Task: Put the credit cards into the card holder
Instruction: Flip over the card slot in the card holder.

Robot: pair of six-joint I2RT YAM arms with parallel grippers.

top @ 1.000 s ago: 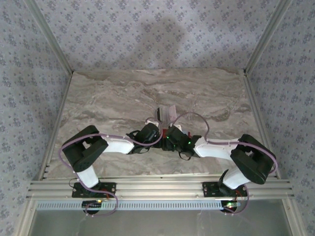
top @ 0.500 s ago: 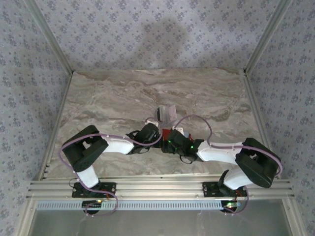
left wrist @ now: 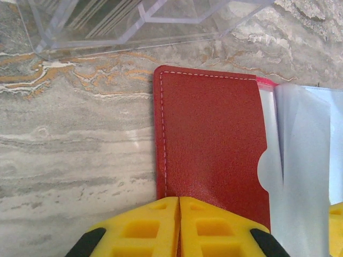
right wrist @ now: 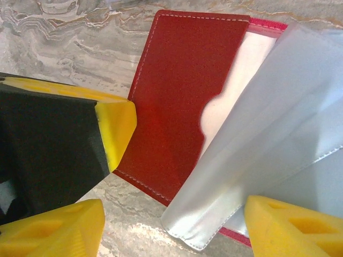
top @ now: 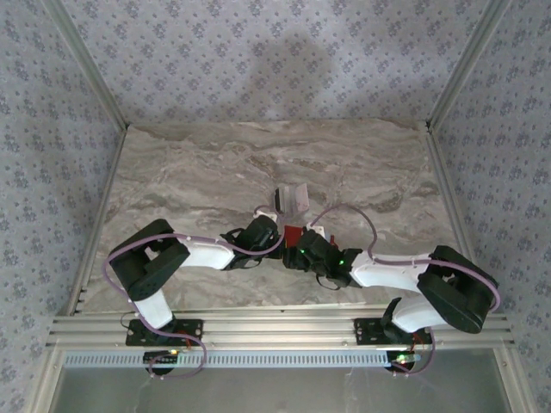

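Your left pincer (left wrist: 179, 202) sits fully closed, tips hiding the red card holder (left wrist: 209, 134) edge; right pincer (right wrist: 176, 208) gapes open.

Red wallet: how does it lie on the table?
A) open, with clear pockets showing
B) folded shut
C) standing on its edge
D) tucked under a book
A: the red wallet lies flat on the table, its clear pockets spread beside the cover.

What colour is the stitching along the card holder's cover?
White, on the red card holder; clearest in the left wrist view.
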